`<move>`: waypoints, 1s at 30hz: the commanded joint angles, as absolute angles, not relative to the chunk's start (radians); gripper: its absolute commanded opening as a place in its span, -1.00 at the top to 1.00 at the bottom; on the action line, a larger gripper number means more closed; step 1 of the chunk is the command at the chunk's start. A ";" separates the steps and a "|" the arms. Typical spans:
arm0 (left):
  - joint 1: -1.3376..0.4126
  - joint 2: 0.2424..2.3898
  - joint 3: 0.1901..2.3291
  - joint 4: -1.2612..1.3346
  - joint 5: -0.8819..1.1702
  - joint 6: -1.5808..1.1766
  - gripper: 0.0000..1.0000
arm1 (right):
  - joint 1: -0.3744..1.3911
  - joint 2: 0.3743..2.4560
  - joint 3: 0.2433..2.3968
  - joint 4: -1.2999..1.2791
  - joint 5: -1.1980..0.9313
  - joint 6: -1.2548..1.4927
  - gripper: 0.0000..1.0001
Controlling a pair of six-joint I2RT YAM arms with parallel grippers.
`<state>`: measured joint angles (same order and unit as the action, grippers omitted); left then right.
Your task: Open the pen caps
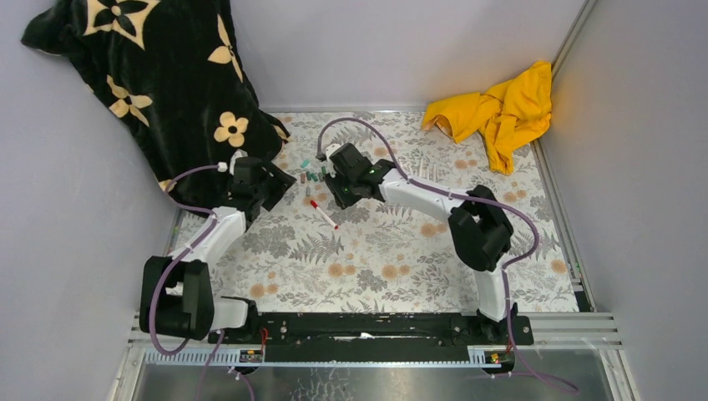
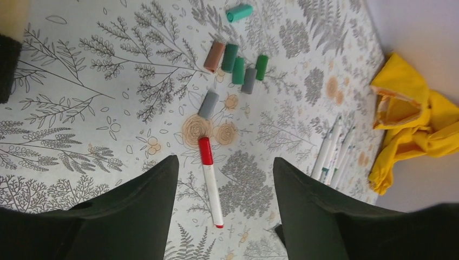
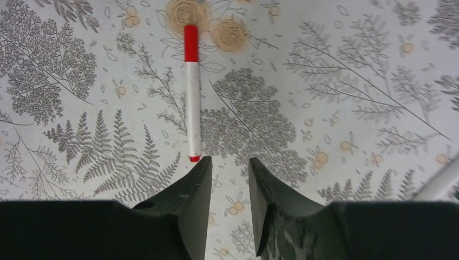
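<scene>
A white pen (image 1: pixel 325 215) with a red cap (image 2: pixel 205 150) lies on the leaf-patterned table. Several loose caps, green (image 2: pixel 238 70), teal (image 2: pixel 239 12), brown (image 2: pixel 214 56) and grey (image 2: pixel 208 103), lie beyond it; they also show in the top view (image 1: pixel 313 177). My left gripper (image 2: pixel 224 168) is open wide and empty, hovering to the left of the pen, which shows between its fingers. My right gripper (image 3: pixel 230 162) is open by a narrow gap and empty; its left fingertip (image 3: pixel 203 165) is just by the pen's tail end, with the red cap (image 3: pixel 190 43) at the far end.
A bunch of uncapped white pens (image 2: pixel 333 154) lies right of the red pen. A yellow cloth (image 1: pixel 501 109) sits at the back right and a black flowered blanket (image 1: pixel 159 75) at the back left. In the top view my left gripper (image 1: pixel 282 185) and right gripper (image 1: pixel 341 199) flank the caps.
</scene>
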<state>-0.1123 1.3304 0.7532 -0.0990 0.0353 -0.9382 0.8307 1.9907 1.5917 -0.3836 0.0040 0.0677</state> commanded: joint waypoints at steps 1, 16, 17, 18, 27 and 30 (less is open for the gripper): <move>-0.094 1.270 0.737 -0.049 0.012 -0.966 -0.43 | 0.869 2.051 1.678 -0.387 -0.027 0.067 0.24; -0.068 1.207 0.688 -0.034 0.026 -0.990 -0.44 | 0.928 2.188 1.762 -0.427 -0.011 0.082 0.22; -0.068 1.206 0.687 -0.032 0.026 -0.991 -0.44 | 0.929 2.195 1.763 -0.425 -0.009 0.083 0.22; -0.066 1.205 0.686 -0.032 0.027 -0.992 -0.44 | 0.930 2.199 1.766 -0.426 -0.009 0.084 0.22; -0.057 1.198 0.667 -0.017 0.038 -1.002 -0.44 | 0.929 2.245 1.795 -0.437 0.025 0.080 0.21; -0.053 1.196 0.663 -0.017 0.038 -1.000 -0.43 | 0.930 2.267 1.817 -0.459 0.029 0.078 0.21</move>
